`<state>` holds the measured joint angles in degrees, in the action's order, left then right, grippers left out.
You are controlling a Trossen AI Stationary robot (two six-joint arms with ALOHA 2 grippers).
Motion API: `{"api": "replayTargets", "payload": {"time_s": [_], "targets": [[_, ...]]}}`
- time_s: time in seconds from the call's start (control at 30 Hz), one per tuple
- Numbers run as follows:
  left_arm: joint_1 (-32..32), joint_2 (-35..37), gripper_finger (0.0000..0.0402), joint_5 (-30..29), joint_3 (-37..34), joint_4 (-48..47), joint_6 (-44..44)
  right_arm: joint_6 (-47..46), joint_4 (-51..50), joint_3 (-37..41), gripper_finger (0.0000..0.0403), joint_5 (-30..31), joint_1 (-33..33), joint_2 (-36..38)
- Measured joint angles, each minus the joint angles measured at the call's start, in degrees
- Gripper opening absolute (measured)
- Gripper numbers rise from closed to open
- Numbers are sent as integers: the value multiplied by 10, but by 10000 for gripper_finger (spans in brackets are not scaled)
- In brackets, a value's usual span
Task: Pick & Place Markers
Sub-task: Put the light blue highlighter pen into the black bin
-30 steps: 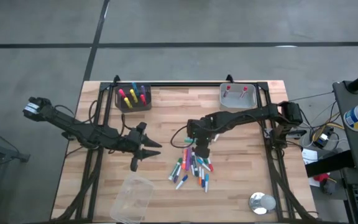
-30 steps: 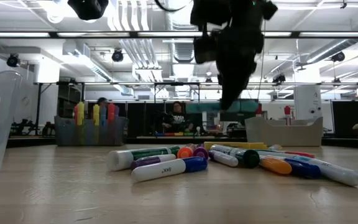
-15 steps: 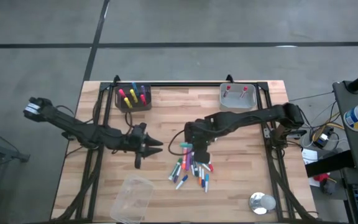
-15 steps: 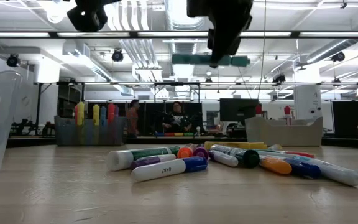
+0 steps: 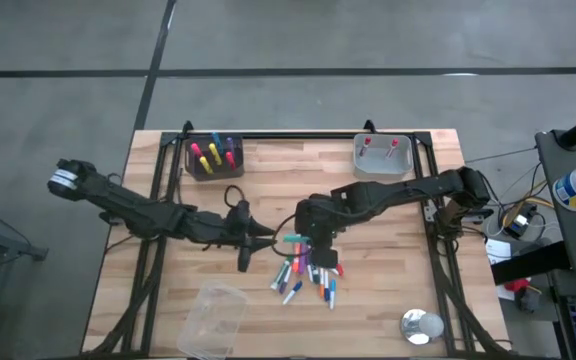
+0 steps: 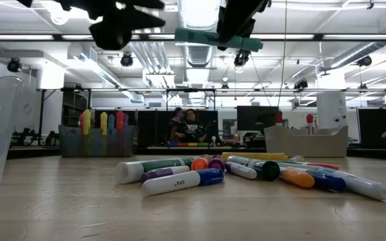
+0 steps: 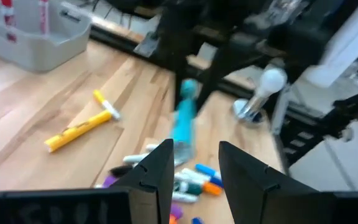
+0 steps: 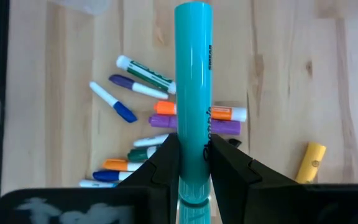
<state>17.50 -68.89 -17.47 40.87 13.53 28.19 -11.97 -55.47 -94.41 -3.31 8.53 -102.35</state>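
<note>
A teal marker [image 6: 206,37] hangs high over the table with my right gripper [image 5: 308,238] shut on it. Under it, a heap of mixed-colour markers [image 5: 308,275] lies flat on the wood [image 6: 246,171]. A yellow marker [image 8: 309,162] lies apart from the heap. My left gripper [image 5: 264,240] is just to the left of the teal marker [image 7: 183,124]. It is open and points at the marker, with nothing between its fingers [image 7: 157,171]. My right gripper pinches the teal marker's barrel [image 8: 194,146] between its two fingers [image 8: 166,163], nearer one end than the middle. The fingers slant down onto it from above. The marker is about level and lifted clear of the heap, its long free end toward my left gripper.
At the far left a dark holder [image 5: 215,157] keeps several markers upright. A grey bin [image 5: 383,155] stands at the far right. A clear plastic container [image 5: 213,318] lies near the front edge. A small shiny round object [image 5: 420,325] sits at the front right.
My right gripper has risen from the heap with the teal marker and drifted a little toward the table's left. The marker now hangs clear and about level. My left gripper has moved toward the table's right, closer to the marker, rolling somewhat.
</note>
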Motion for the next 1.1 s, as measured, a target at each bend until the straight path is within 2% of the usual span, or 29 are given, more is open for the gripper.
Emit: {"api": "replayTargets", "payload": {"time_s": [0.33, 0.5, 1.1], "targets": [[-22, -50, 120, 42, 40, -17, 4, 0, 2, 0, 66, -2, 16, 0], [-29, -69, 120, 96, 53, -16, 8, -2, 1, 0, 66, -2, 16, 0], [-37, -93, 120, 100, 66, -16, 17, -4, 2, 0, 66, 0, 17, 1]]}}
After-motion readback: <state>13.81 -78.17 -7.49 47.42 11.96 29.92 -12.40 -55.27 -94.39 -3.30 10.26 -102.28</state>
